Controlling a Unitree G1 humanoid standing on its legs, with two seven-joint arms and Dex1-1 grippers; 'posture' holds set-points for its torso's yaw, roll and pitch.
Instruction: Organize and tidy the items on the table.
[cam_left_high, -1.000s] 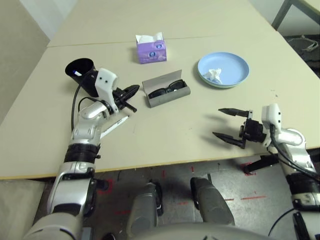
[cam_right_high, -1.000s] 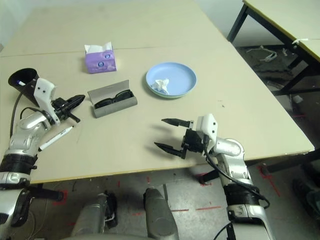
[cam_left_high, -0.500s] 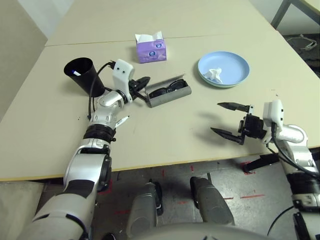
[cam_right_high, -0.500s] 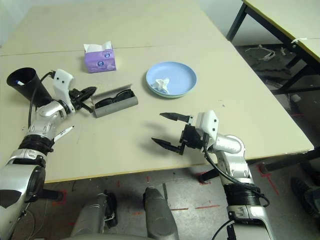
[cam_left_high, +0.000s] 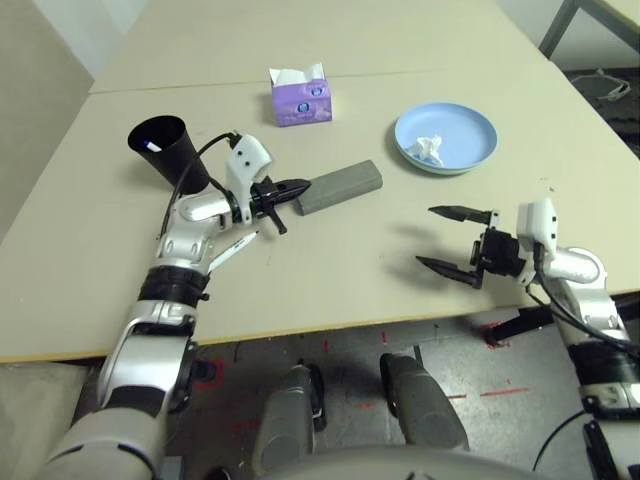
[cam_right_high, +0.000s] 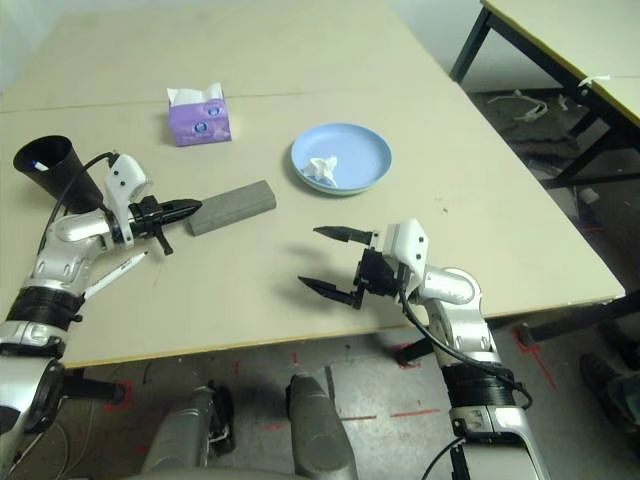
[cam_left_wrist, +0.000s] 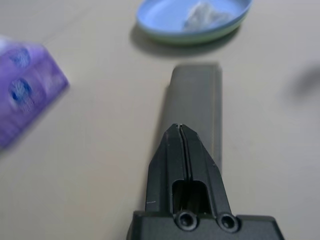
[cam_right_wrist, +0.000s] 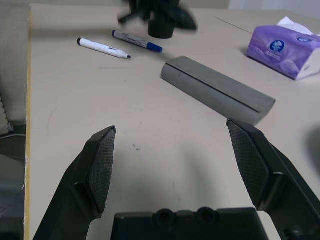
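The grey glasses case lies closed at the table's middle, and the sunglasses are hidden. My left gripper is shut, its tips against the case's left end, also clear in the left wrist view. Two white pens lie under the left forearm, one with a blue cap. The black cup stands behind my left wrist. A blue plate at the far right holds the crumpled tissue. My right gripper hovers open near the front edge, holding nothing.
A purple tissue box stands at the back, behind the case. A seam crosses the table behind it. Another table's dark leg and cables on the floor are off to the right. Bare tabletop lies between case and right gripper.
The case's lid, open with the sunglasses showing, is now shut. My left gripper reached to the lid, then dropped to the case's left end. The right gripper barely moved.
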